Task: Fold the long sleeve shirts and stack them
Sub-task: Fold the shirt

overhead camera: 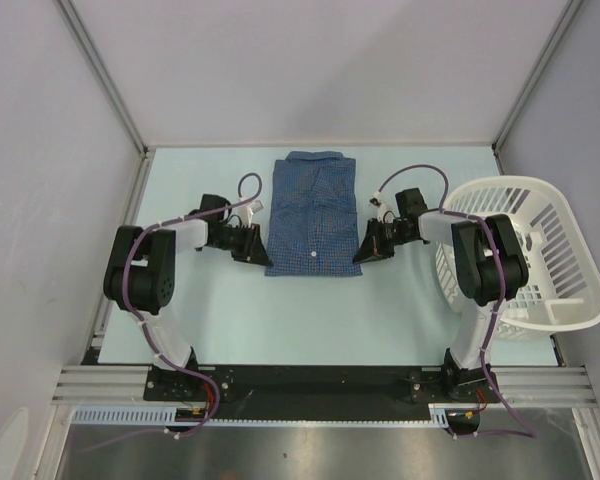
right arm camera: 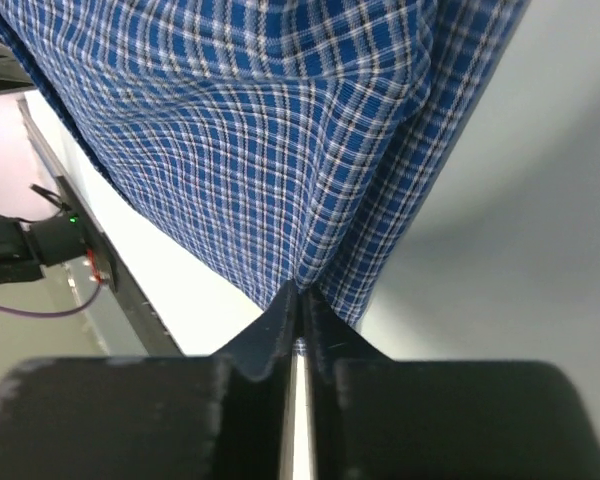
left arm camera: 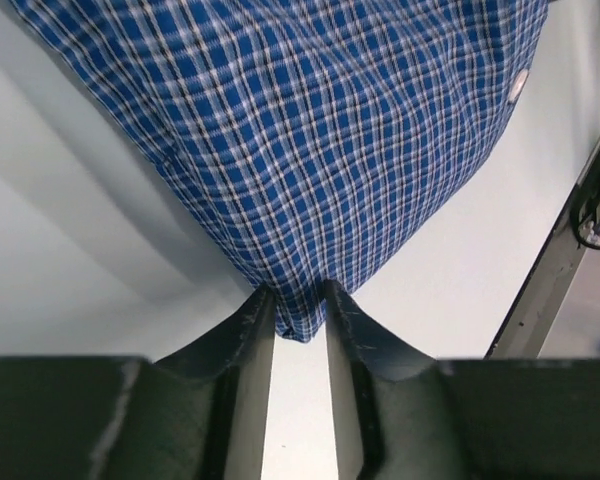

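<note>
Left gripper (left arm camera: 298, 300) clenched on the near corner of the long sleeve shirt (overhead camera: 313, 215), the check cloth bunched to a point between its fingertips; right gripper (right arm camera: 300, 295) pinched almost flat on the opposite near corner, a ridge of fabric rising from its jaws. Both holds sit at the hem, presumably so that the lower edge can be carried as one straight line toward the collar for the next fold. The shirt, sleeves already tucked in, lies on the table (overhead camera: 310, 320) just left of the laundry basket (overhead camera: 528, 183). The right gripper works between basket and shirt; the left works on the side away from the basket.
</note>
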